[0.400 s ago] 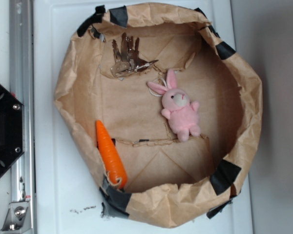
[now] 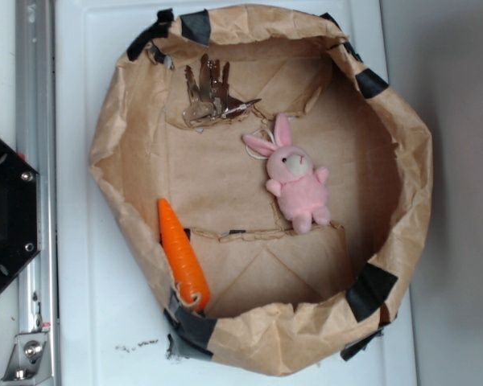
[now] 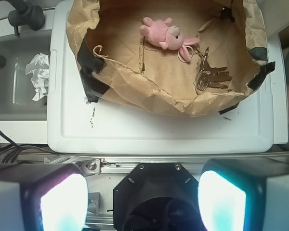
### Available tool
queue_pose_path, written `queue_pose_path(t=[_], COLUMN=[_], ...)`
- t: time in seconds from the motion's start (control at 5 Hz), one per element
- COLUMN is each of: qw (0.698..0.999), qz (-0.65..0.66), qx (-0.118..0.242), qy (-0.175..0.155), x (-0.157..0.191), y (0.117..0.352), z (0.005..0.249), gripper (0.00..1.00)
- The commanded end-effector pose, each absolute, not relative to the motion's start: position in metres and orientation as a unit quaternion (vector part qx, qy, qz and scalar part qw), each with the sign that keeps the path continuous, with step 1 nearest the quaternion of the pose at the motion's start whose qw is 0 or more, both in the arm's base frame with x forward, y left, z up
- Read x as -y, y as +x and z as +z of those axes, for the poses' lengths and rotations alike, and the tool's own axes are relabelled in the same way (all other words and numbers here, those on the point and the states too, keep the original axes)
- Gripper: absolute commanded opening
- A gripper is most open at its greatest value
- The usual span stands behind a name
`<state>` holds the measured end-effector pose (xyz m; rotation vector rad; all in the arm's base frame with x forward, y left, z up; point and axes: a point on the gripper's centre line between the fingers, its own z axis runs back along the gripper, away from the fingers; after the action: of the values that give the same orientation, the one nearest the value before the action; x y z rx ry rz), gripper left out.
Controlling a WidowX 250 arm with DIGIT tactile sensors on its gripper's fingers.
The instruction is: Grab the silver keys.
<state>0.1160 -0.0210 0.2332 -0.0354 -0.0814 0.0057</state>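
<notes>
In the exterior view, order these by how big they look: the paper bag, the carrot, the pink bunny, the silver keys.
1. Paper bag, by far the largest.
2. Pink plush bunny.
3. Carrot and silver keys: they look about alike, so I do not rank them.

A white plastic tabletop fills the centre of the exterior frame, carrying a crumpled brown paper bag rolled open into a basin, patched with black tape, beside black specks at lower left.
</notes>
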Motion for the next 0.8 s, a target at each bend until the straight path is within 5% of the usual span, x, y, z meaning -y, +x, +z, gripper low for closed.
queue_pose_path(t=[0.0, 0.2, 0.4, 0.6], qw=[0.993, 0.988, 0.982, 0.982], qz=[0.05, 0.071, 0.11, 0.121], qx=[0.095, 0.129, 0.153, 0.139], qy=[-0.048, -0.049, -0.014, 0.026], x=[0.015, 0.004, -0.018, -0.028], y=[0.202, 0.233, 0.238, 0.24], z=[0.224, 0.206, 0.184, 0.167], gripper=[1.0, 1.0, 1.0, 1.0])
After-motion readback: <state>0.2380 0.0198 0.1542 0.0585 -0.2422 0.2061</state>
